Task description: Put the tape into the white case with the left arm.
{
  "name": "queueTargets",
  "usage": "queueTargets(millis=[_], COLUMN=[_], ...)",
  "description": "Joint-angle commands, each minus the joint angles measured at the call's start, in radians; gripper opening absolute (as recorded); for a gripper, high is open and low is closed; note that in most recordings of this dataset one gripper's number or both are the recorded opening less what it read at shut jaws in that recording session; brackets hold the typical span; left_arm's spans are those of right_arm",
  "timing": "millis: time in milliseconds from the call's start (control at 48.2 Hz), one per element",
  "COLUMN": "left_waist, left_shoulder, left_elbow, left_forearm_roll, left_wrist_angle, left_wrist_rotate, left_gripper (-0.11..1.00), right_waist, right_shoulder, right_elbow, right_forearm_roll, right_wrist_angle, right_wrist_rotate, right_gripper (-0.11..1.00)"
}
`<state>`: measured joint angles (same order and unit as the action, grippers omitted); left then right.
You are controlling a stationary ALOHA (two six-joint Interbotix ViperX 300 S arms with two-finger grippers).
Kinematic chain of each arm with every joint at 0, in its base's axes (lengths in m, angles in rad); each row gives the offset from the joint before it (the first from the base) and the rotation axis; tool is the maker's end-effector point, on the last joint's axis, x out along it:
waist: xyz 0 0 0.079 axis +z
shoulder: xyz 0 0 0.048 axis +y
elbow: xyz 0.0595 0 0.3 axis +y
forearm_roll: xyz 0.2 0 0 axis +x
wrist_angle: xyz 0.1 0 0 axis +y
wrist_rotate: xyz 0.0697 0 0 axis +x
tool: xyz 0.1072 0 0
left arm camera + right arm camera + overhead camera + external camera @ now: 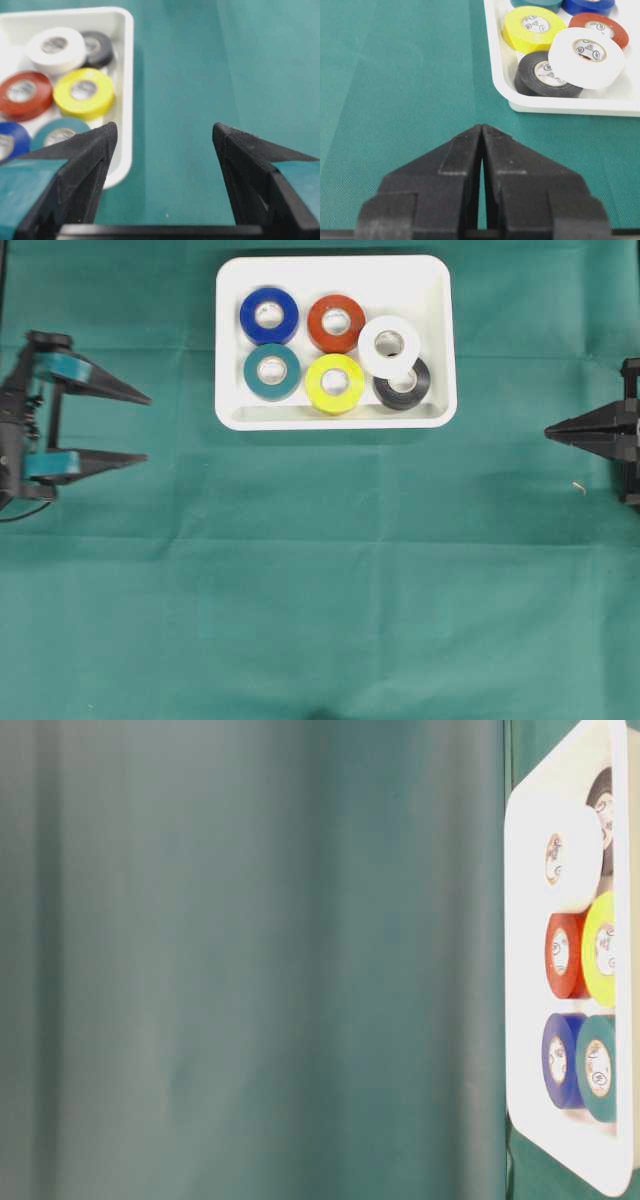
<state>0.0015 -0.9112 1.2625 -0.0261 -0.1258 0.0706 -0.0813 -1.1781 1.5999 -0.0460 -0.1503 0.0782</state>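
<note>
The white case [336, 270] is a shallow rectangular plastic tray with rounded corners and a raised rim, sitting on the green cloth [320, 590] near the far middle of the table in the overhead view. Six tape rolls lie inside it, each with a pale cardboard core: a blue roll [269, 316] and an orange-red roll [336, 323] in the far row, a teal roll [272, 371] and a yellow roll [335, 383] in the near row, and at the right end a white roll [389, 346] tilted on top of a black roll [410, 390], overlapping its upper edge. The rolls sit close together, the yellow one touching its neighbours. Small dark print rings the cores of the yellow, black and white rolls in the right wrist view, but it is too small to read; no brand can be made out. The left gripper [148, 427] sits at the left edge of the overhead view, well apart from the case, its two pointed black fingers with teal strips spread wide with nothing between them. The right gripper [547, 430] sits at the right edge, also well apart from the case, its plain black fingers pressed together at the tips and holding nothing.
</note>
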Motion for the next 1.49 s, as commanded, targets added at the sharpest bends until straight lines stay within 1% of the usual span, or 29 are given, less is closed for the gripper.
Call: queueTargets(millis=[0, 228, 353, 560, 747, 1473], left_waist=[0.003, 0.003, 0.003, 0.003, 0.003, 0.003], left_shoulder=[-0.04, -0.132, -0.164, -0.202, -0.209, -0.209], left_elbow=[0.008, 0.054, 0.069, 0.091, 0.106, 0.169], left_forearm_roll=[-0.002, -0.002, -0.002, -0.002, -0.002, 0.0], left_wrist_angle=[0.005, 0.071, 0.094, 0.117, 0.135, 0.144], left_wrist_rotate=[0.0, -0.005, -0.021, -0.028, -0.026, -0.021], left_gripper=[0.76, 0.76, 0.76, 0.76, 0.76, 0.76], right_waist=[-0.003, -0.003, -0.003, -0.005, -0.005, -0.005], right_shoulder=[0.006, 0.005, 0.006, 0.006, 0.006, 0.006], right_elbow=[-0.011, -0.011, -0.009, -0.011, -0.011, -0.011], right_forearm_roll=[-0.003, -0.003, -0.003, -0.003, -0.003, -0.003], right_wrist_angle=[-0.009, -0.011, -0.011, -0.011, -0.011, -0.011], right_wrist_rotate=[0.0, 0.0, 0.0, 0.0, 0.0, 0.0], right_gripper=[-0.09, -0.09, -0.09, -0.09, -0.09, -0.09])
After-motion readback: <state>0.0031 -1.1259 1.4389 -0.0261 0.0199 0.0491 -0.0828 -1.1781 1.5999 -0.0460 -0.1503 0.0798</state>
